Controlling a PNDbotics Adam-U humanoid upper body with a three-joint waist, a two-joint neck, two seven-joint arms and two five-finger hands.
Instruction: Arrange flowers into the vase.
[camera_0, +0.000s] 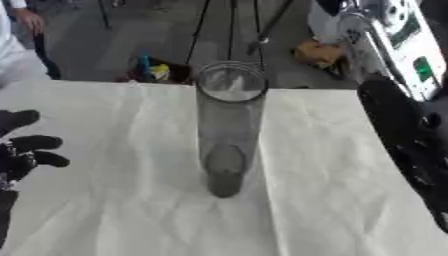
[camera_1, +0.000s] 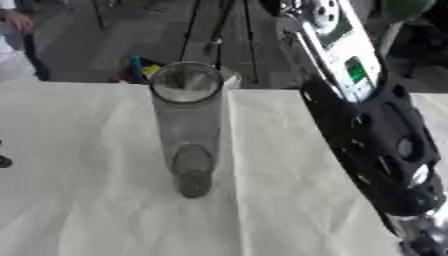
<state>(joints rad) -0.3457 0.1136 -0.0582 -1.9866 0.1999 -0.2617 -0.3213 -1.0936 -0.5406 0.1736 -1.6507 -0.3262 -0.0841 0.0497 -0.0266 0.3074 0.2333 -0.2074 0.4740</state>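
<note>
On the white-clothed desk (camera_0: 105, 210), empty vase (camera_0: 229, 125), no flowers visible. Left hand (camera_0: 22, 150) idle, fingers relaxed open; right hand's fingers hidden. Everything left to do.

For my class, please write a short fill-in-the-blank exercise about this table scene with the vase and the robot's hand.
1. The clear vase stands upright on a ____ cloth.
2. The vase holds ____ flowers.
3. The left hand shows at the view's ____ edge, apart from the vase.

Missing words: white; no; left
</note>
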